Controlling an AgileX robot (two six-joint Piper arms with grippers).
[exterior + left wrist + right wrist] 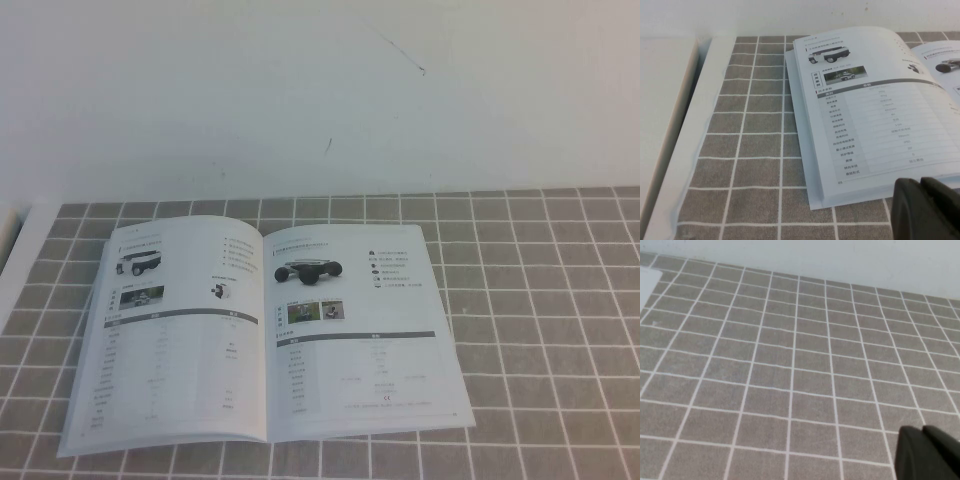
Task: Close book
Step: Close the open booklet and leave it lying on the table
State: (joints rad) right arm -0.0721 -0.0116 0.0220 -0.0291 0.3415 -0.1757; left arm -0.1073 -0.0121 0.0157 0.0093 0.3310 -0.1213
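A white book [265,335] lies open and flat on the grey tiled cloth, both printed pages facing up, spine running front to back. In the left wrist view its left page [870,105] fills the right half. My left gripper [921,186] is shut and empty, hovering just short of the book's near edge. My right gripper [924,432] is shut and empty over bare cloth; a white corner of the book [647,285] shows at the edge of that view. Neither arm appears in the high view.
The grey checked cloth [540,300] covers the table up to a white wall [320,90] at the back. A white ledge [685,145] runs along the cloth's left edge, close to the book.
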